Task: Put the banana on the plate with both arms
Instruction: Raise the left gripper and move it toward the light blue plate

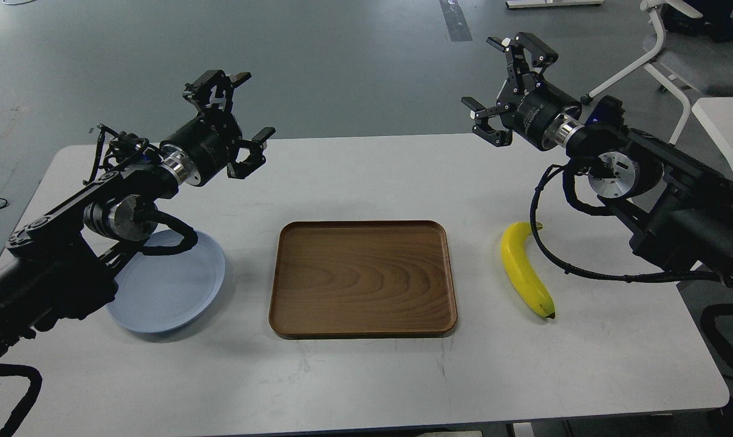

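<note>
The yellow banana (525, 269) lies on the white table at the right, stem towards the far side, dark tip towards me. The pale blue-grey plate (175, 285) lies at the left, partly hidden under my left arm. My left gripper (237, 108) is open and empty, held in the air above the far left of the table, well above the plate. My right gripper (500, 79) is open and empty, held high near the table's far edge, above and beyond the banana.
A brown wooden tray (363, 278) lies in the middle of the table (366, 376), between plate and banana. A white chair (676, 54) stands beyond the table at the far right. Black cables loop from both arms down near the plate and the banana's stem.
</note>
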Tool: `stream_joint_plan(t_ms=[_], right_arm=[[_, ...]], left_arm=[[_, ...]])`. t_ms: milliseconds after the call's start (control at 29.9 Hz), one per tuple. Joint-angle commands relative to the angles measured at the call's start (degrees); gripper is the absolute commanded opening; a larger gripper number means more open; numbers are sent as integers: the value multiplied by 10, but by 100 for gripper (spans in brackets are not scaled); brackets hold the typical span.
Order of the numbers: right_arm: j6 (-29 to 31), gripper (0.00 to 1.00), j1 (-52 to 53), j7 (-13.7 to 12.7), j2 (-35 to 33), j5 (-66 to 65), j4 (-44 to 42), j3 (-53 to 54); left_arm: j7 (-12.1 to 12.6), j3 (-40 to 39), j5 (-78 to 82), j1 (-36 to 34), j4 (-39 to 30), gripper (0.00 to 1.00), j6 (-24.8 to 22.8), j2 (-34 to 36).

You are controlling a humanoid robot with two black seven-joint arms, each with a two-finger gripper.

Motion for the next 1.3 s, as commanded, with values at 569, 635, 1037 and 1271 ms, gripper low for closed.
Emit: stream_joint_plan(t_ms=[569, 635, 1037, 1271], right_arm=[[0, 100, 2, 6, -17, -1, 14, 3], [0, 100, 2, 6, -18, -1, 19, 4], [-1, 100, 2, 6, -24, -2, 21, 1], [-1, 100, 2, 6, -24, -2, 21, 1]], left_arm=[[-67, -3, 3, 16, 3, 98, 32, -6], [-68, -3, 3, 16, 3, 98, 32, -5], [-73, -3, 2, 16, 2, 98, 31, 0], [-72, -2, 3, 16, 3, 98, 34, 0]])
